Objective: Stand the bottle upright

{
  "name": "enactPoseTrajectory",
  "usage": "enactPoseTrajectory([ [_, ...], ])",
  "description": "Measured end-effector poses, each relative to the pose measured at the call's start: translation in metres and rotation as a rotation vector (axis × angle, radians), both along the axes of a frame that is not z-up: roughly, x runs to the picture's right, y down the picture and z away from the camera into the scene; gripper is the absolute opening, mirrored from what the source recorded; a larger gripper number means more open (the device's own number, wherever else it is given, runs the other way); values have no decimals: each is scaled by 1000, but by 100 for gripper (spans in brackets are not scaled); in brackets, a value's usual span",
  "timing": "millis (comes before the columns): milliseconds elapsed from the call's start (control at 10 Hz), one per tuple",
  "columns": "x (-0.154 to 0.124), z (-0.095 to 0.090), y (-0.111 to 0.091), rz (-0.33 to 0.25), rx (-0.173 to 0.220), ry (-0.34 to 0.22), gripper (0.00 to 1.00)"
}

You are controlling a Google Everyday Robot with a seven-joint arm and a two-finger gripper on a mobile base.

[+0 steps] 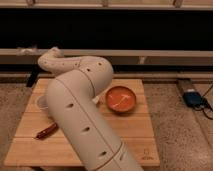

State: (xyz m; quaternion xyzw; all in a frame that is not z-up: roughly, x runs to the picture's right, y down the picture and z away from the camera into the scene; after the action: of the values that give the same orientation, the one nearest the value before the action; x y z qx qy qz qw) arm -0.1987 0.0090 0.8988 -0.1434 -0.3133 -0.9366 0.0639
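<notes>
My large white arm (80, 110) sweeps from the bottom centre up over the wooden table (140, 137) and bends left near its far left corner. The gripper is hidden behind the arm and does not show. The bottle is almost wholly hidden too. Only a pale sliver (96, 100) peeks out at the arm's right edge, beside the bowl, and I cannot tell how it lies.
An orange-red bowl (120, 98) sits on the far middle of the table. A thin red-brown object (46, 131) lies at front left. A pale round rim (42, 103) shows left of the arm. A blue device with a cable (192, 97) lies on the floor at right.
</notes>
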Motion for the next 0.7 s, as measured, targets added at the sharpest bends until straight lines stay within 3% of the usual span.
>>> enactPoseTrajectory([
  [700, -20, -26, -18, 150, 27, -160, 0],
])
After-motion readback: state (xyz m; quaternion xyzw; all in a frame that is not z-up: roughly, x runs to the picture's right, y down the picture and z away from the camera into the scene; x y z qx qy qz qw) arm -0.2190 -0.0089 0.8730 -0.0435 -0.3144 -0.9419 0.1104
